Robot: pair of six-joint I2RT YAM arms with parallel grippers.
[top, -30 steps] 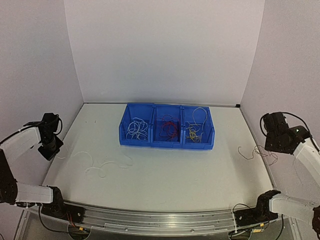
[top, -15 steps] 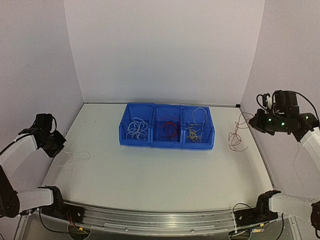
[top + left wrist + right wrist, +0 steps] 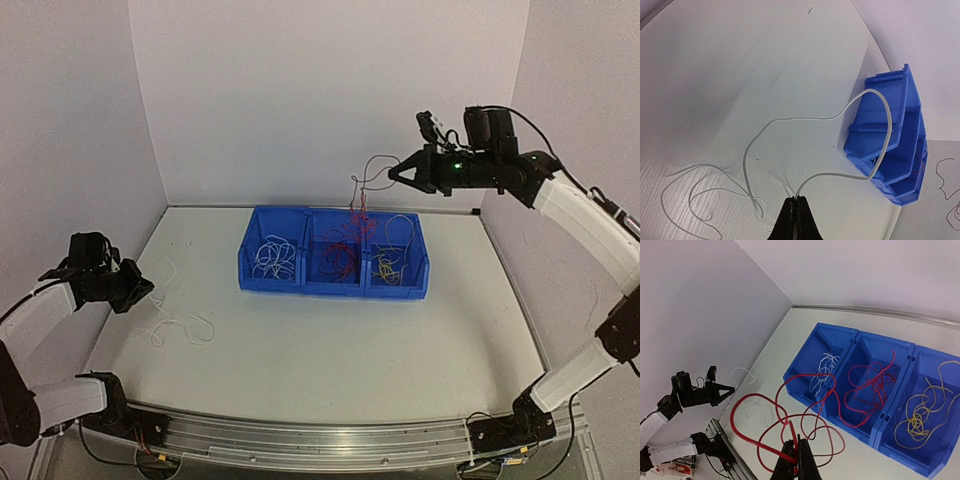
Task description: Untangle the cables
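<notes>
Blue bins (image 3: 333,285), red cables (image 3: 357,213) dangling above them and white cables (image 3: 185,323) at left break the open table (image 3: 350,350).

Bright, even light; the white cable (image 3: 805,118) casts soft shadows; wide-angle edges bow.

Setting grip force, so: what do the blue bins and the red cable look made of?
Blue bins: probably moulded plastic, uniform colour, faint sheen, ribbed walls. Red cable: seemingly plastic-insulated wire, smooth, forming springy loops.

Right claw (image 3: 393,172) clamped, raised high and far forward; left claw (image 3: 147,288) clamped, low at left.
</notes>
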